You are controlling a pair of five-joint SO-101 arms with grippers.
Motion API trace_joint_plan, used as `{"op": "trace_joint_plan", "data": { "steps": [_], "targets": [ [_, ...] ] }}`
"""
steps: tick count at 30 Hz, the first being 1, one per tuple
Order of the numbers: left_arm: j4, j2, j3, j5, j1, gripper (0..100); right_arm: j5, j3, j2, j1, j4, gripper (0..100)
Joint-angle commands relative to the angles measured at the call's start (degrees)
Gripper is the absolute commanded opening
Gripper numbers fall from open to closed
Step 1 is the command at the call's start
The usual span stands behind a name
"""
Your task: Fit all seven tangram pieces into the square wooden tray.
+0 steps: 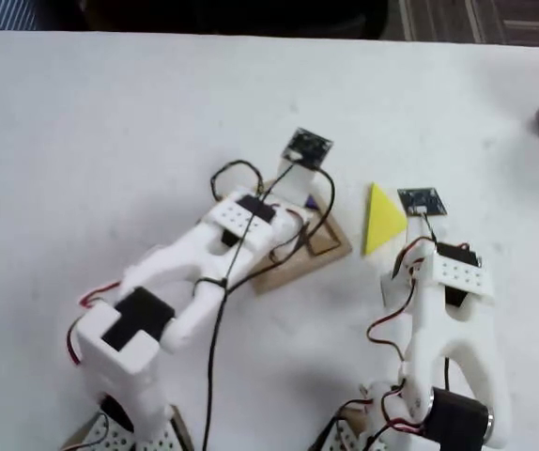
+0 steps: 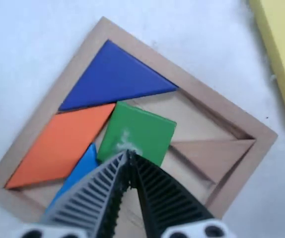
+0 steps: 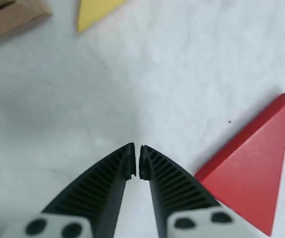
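Two arms stand on the white tabletop (image 1: pixel 110 113) in the high view. The left arm (image 1: pixel 213 254) leans over the square wooden tray (image 1: pixel 331 246). The right arm (image 1: pixel 443 301) sits close to a yellow triangle (image 1: pixel 382 218), which lies just beside the tray.

In the left wrist view the left tool (image 2: pixel 130 159) is clenched on nothing, with its tips over the green square (image 2: pixel 142 131). That square lies in the tray with the dark blue triangle (image 2: pixel 115 77), the orange parallelogram (image 2: pixel 63 144) and a light blue piece (image 2: pixel 80 171).

In the right wrist view the right tool (image 3: pixel 137 163) is clenched and empty over bare tabletop, and a red triangle (image 3: pixel 251 173) lies just beside it.
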Motion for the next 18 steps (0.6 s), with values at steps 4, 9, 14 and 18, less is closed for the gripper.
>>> {"op": "trace_joint_plan", "data": {
  "steps": [4, 9, 14, 18],
  "targets": [
    [3.34, -1.8, -0.97, 0.18, -1.1, 2, 0.62, -0.18, -1.98, 0.13, -0.84, 1.8],
    [3.34, -3.03, -1.05, 0.18, -2.59, 2, 0.62, -0.18, -1.98, 0.13, -0.84, 1.8],
    [3.16, -5.85, -0.97, 0.18, -5.14, 2, 0.62, -0.18, -1.98, 0.13, -0.84, 1.8],
    [3.16, -5.85, -0.97, 0.18, -7.34, 2, 0.7, -0.18, -1.98, 0.13, -0.84, 1.8]
  ]
}}
